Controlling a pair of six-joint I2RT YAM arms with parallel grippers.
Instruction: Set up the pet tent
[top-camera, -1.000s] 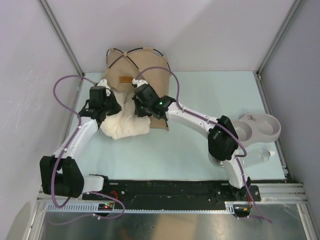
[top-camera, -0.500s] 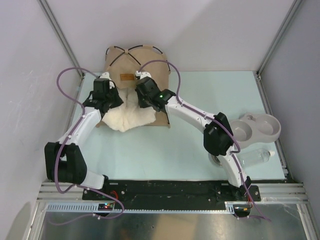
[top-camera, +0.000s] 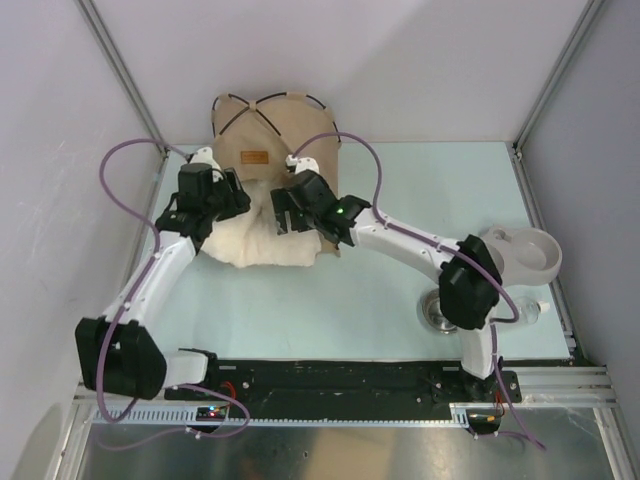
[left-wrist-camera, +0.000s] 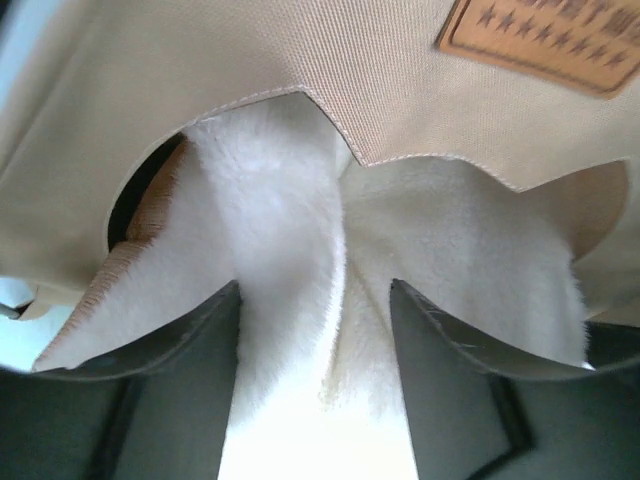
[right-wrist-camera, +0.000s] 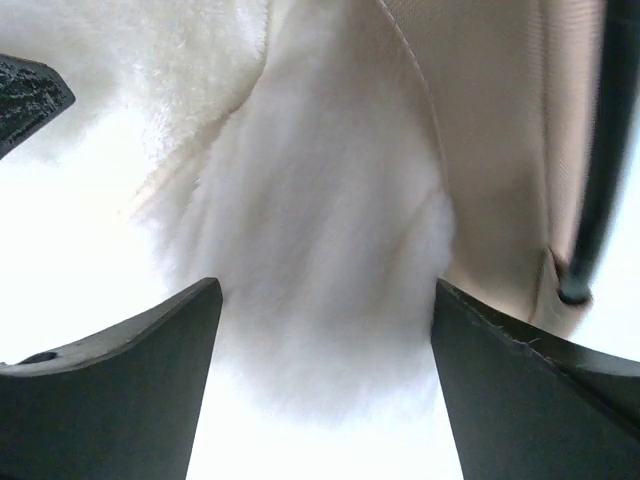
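Observation:
The pet tent (top-camera: 285, 125) stands at the back of the table: tan canvas, black crossed poles, a brown label (top-camera: 254, 156). A fluffy cream pillow (top-camera: 262, 240) lies partly through its doorway. My left gripper (top-camera: 234, 195) is at the pillow's left side and my right gripper (top-camera: 282, 214) at its right. In the left wrist view the left gripper (left-wrist-camera: 315, 300) is open, with a fold of the pillow (left-wrist-camera: 300, 230) between its fingers (left-wrist-camera: 190, 340) under the canvas edge (left-wrist-camera: 250, 50). In the right wrist view the right gripper (right-wrist-camera: 325, 295) is open wide around pillow fluff (right-wrist-camera: 320, 220), with the canvas (right-wrist-camera: 480, 130) and a pole (right-wrist-camera: 600, 150) to the right.
A beige double pet bowl (top-camera: 527, 255) sits at the right edge. A clear bottle (top-camera: 525, 312) lies in front of it. A small metal bowl (top-camera: 437, 312) is by the right arm's elbow. Walls and frame posts close in the back and sides.
Both grippers went from shut on the pillow to open. The pillow has shifted toward the tent doorway, and the right arm has drawn back a little.

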